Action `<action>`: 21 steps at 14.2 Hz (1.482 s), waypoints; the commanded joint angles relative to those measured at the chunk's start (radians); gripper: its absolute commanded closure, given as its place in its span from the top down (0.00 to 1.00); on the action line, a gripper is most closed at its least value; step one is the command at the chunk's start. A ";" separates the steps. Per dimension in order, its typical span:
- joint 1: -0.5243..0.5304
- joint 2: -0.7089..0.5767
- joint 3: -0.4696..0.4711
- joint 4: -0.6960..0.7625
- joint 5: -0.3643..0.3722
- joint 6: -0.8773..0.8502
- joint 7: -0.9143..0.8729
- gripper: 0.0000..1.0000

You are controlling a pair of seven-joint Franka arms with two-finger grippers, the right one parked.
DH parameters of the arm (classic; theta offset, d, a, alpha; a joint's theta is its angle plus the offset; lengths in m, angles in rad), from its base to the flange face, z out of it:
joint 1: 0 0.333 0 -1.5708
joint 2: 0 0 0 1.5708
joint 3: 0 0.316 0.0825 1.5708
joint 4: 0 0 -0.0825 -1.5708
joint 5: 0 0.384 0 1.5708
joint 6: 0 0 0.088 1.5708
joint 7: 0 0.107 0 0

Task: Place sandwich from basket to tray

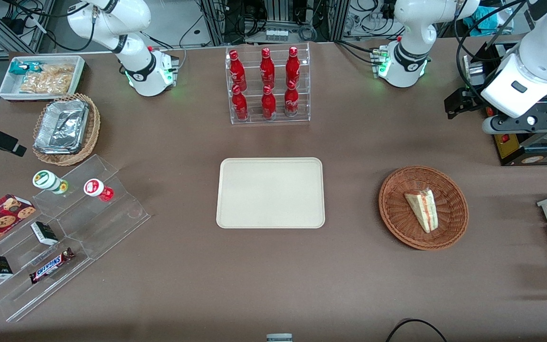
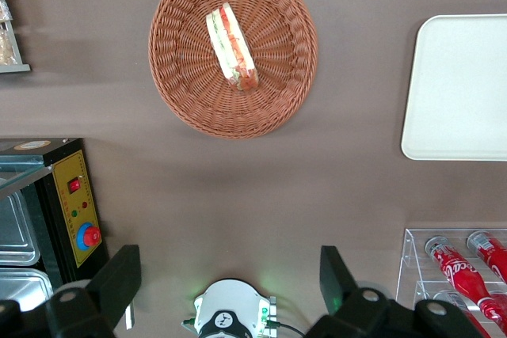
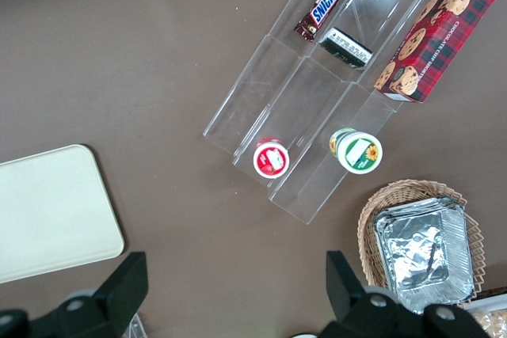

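Sandwich (image 1: pixel 422 209) lay in the basket (image 1: pixel 454 228) beside the empty tray (image 1: pixel 270 192), its long axis pointing toward the table's near edge, while the wide-open gripper (image 2: pixel 230 279) hung above the worktop, well apart.

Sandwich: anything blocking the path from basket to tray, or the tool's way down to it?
Nothing visible. The sandwich lies alone in the basket; only bare table separates it from the empty tray. The tool, fingers open, hangs high above the table, nearer to the front camera than the basket.
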State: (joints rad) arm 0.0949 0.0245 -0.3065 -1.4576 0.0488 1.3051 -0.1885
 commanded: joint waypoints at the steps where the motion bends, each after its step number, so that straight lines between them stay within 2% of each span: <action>1: 0.000 -0.020 0.004 -0.003 -0.009 -0.007 0.027 1.00; 5: 0.000 0.015 0.007 -0.058 0.000 0.049 0.018 1.00; 10: 0.002 0.046 0.021 -0.375 0.005 0.385 -0.011 1.00; 14: 0.012 0.101 0.062 -0.539 -0.007 0.627 -0.167 1.00; 16: 0.028 0.144 0.064 -0.588 -0.003 0.744 -0.288 1.00; 21: 0.052 0.279 0.064 -0.607 -0.004 0.926 -0.301 1.00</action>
State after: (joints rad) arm 0.1283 0.2641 -0.2358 -2.0667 0.0491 2.1771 -0.4719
